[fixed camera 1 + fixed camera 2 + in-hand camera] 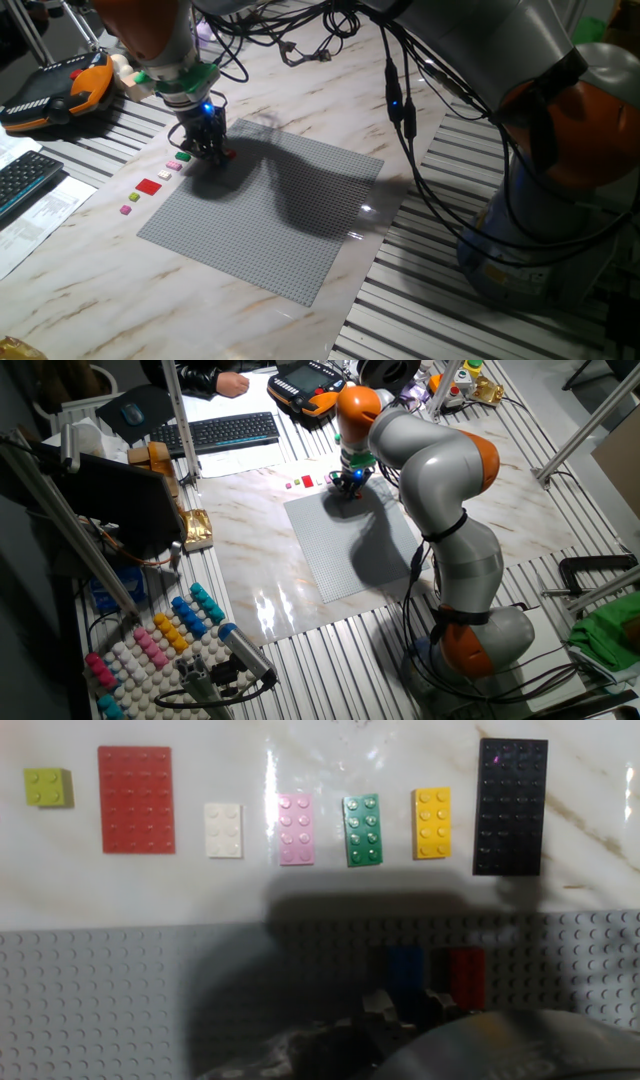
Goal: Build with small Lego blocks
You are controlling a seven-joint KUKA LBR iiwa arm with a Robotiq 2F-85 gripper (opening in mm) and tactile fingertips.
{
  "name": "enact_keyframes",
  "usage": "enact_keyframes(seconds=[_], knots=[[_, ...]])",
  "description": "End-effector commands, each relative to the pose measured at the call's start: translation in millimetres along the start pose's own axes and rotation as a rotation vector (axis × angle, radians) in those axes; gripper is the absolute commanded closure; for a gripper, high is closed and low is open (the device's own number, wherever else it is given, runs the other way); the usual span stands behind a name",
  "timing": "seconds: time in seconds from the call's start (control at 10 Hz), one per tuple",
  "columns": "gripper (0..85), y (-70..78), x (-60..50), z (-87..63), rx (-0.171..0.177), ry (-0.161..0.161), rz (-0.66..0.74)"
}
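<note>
Gripper [207, 148], grip unclear, hovers over blue brick [405, 972] and red brick [466, 975].

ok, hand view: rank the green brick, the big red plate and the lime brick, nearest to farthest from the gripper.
Gripper sits low, right of centre, over the baseplate.
1. green brick, mid-row, almost straight above it
2. big red plate, well left
3. lime brick, far left end

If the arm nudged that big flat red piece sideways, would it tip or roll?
Probably neither. The red plate lies flat and low on the glossy marble tabletop, so it would likely slide easily. It looks rigid and probably light, being thin plastic.
</note>
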State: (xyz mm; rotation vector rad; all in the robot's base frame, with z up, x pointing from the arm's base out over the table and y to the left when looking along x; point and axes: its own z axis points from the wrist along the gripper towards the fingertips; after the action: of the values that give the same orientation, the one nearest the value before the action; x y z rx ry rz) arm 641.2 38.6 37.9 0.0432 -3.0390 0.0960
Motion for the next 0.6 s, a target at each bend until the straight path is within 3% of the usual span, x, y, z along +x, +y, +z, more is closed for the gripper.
enact_keyframes(seconds=[0.0, 0.3, 0.5], knots=[[60.0, 0.1, 0.5, -1.0, 0.000, 0.005, -0.006], [60.7, 3.3, 4.9, -9.0, -0.007, 0.024, -0.017], [69.7, 6.8, 6.8, -12.7, -0.015, 0.028, -0.012]])
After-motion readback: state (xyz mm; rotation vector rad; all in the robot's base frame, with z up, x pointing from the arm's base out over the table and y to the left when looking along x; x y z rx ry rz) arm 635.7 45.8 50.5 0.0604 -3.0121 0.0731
